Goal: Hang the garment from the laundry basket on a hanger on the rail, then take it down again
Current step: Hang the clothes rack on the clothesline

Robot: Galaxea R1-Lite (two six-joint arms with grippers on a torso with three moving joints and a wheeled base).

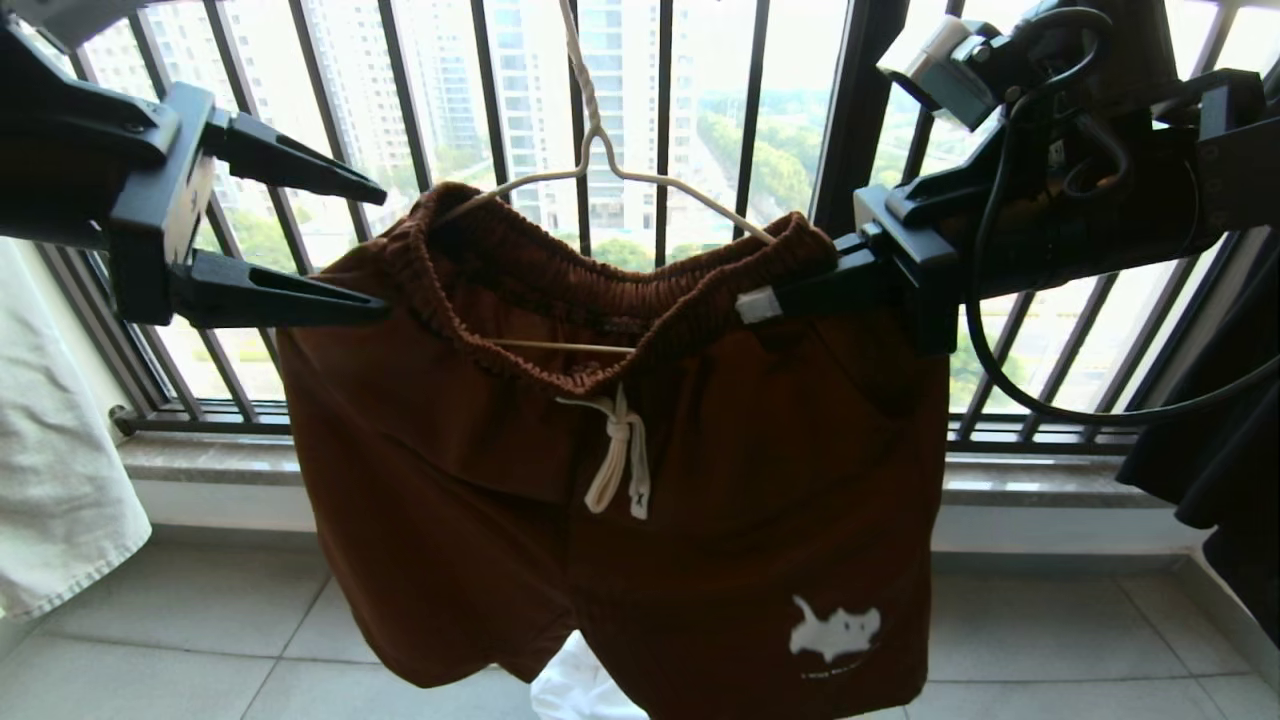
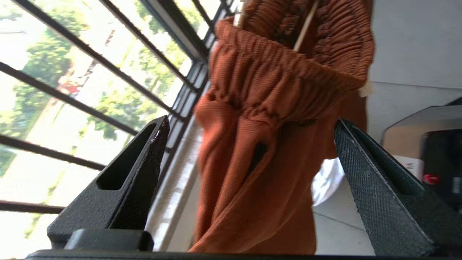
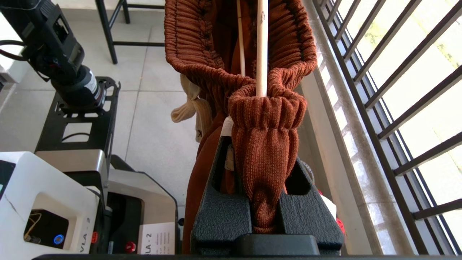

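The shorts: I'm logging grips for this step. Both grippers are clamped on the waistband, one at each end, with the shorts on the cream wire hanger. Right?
Not quite. Only the right gripper is clamped on the waistband of the shorts. The left gripper is open, its fingers apart beside the other end without touching it, as the left wrist view shows. The shorts do hang on the cream wire hanger.

Rust-brown shorts on cream hanger
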